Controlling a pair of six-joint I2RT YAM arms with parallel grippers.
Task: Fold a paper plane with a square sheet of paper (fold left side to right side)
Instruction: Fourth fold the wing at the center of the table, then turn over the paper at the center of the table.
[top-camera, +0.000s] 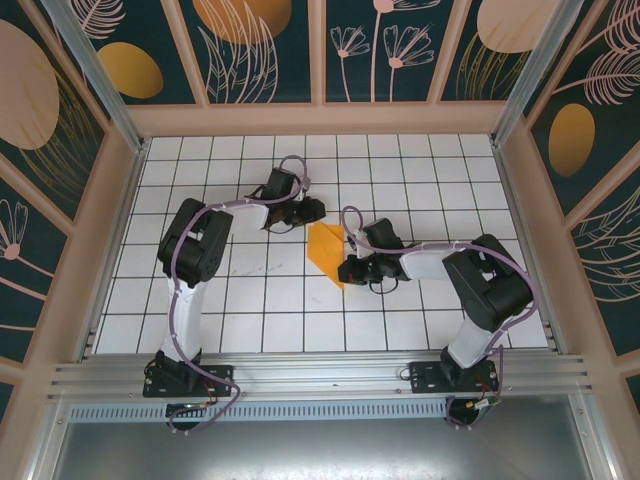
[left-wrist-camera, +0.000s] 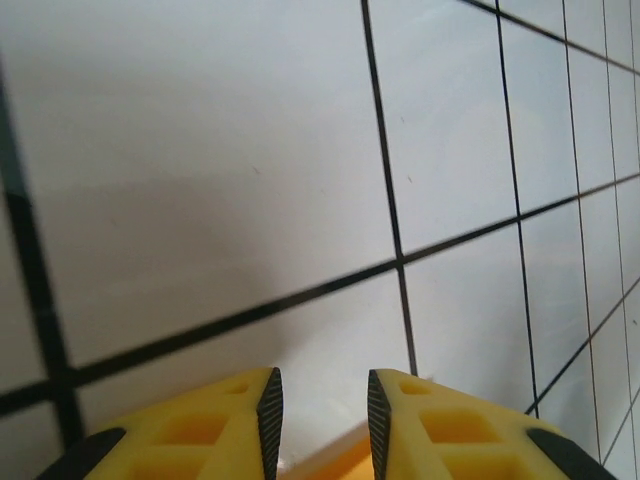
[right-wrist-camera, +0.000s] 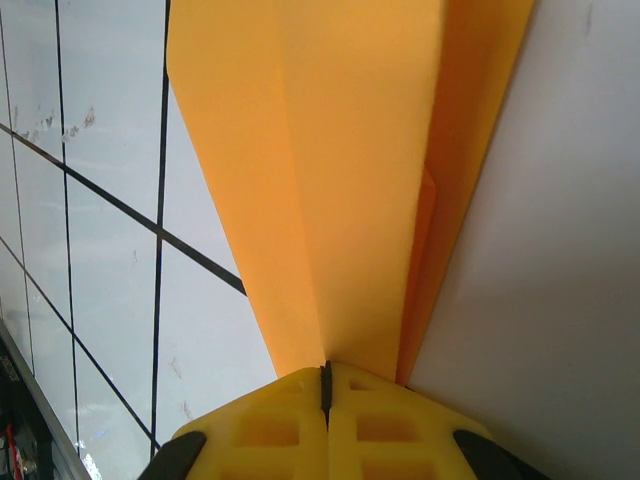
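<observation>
The folded orange paper (top-camera: 325, 248) is lying near the centre of the gridded table (top-camera: 250, 310). At its 5 o'clock, the right gripper (right-wrist-camera: 326, 372) is pinching the paper's narrow end, jaws clenched. At 12 o'clock, the left gripper (left-wrist-camera: 322, 390) is standing released, jaws parted.

Bright orange paper plane (top-camera: 326, 250) on white table (top-camera: 250, 290) gridded with black lines.

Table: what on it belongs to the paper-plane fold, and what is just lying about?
Job:
- bright orange folded paper sheet
- right hand, shut on the sheet
- left hand, open

Not the job:
- white black-gridded tabletop
- leaf-patterned enclosure walls
</observation>
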